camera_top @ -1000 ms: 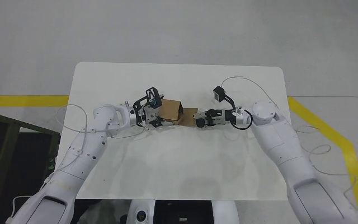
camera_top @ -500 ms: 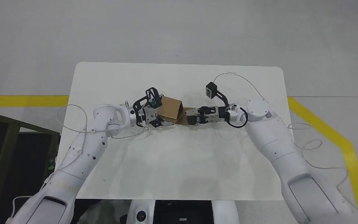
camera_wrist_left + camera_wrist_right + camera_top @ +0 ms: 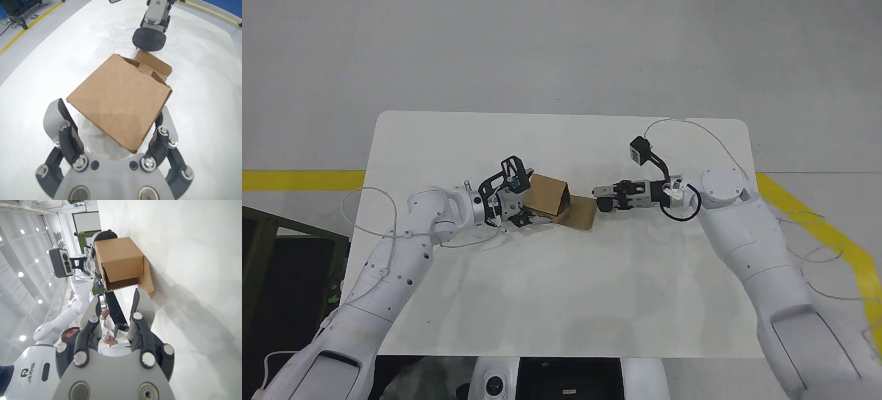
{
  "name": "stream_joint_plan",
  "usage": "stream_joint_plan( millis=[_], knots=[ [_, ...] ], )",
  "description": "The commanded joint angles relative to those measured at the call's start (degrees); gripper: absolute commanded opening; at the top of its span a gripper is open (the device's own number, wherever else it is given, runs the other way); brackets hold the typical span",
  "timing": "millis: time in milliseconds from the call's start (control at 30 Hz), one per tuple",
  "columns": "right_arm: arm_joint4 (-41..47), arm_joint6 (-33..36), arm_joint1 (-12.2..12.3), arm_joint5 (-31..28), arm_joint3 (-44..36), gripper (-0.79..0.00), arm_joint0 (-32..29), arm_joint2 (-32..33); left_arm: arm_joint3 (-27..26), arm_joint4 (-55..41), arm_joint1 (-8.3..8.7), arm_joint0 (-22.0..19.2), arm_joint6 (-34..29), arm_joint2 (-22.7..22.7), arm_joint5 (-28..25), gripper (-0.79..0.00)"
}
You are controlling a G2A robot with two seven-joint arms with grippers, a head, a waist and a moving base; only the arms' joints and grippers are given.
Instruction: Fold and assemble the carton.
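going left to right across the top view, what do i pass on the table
left gripper → carton → right gripper

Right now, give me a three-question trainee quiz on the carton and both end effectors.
1. True or false: the right end effector is shut on the brown cardboard carton.
2. The carton's open end, with its loose flap, faces: A) the right end effector; B) straight up; C) down onto the table.
3. Fill in: the carton's end opposite the flap is at the ____ end effector.
Key: 1 false, it is open and holds nothing; 2 A; 3 left end effector.
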Motion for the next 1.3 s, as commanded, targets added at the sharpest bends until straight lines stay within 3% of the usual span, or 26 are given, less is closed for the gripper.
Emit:
stream_joint_plan(
  millis=[0, 167, 333, 667, 700, 800, 1267],
  knots=[
    [-2.1, -0.2, 1.1, 1.4, -2.2, -0.453, -1.2, 1.4, 0.0, 0.0, 0.00, 0.0, -0.1, 0.0, -0.1, 0.000],
    [-4.2, -0.7, 2.5, 4.5, -7.4, -0.443, -5.3, 3.1, -0.1, 0.2, -0.06, 0.1, 0.0, 0.2, 0.0, 0.000],
    [-3.8, -2.0, 2.3, 6.0, -10.3, -0.434, -7.6, 1.9, 0.2, 0.3, -0.15, -0.1, 0.1, 0.5, -0.1, 0.000],
    [-3.4, -4.2, 1.0, 5.8, -8.4, -0.394, -6.6, -1.6, 0.8, 0.2, -0.37, -0.4, 0.3, 1.1, -0.3, 0.000],
    [-3.3, -4.3, 0.9, 5.5, -8.2, -0.342, -6.4, -1.9, 0.9, 0.2, -0.38, -0.4, 0.3, 1.1, -0.3, 0.000],
    [-2.5, -4.7, 0.5, 4.4, -7.5, -0.326, -5.8, -2.6, 1.0, 0.2, -0.42, -0.5, 0.3, 1.2, -0.3, 0.000],
    [3.5, -4.8, -1.2, -0.7, -5.1, -0.394, -3.6, -3.8, 1.1, 0.1, -0.44, -0.5, 0.2, 1.0, -0.4, 0.000]
  ],
)
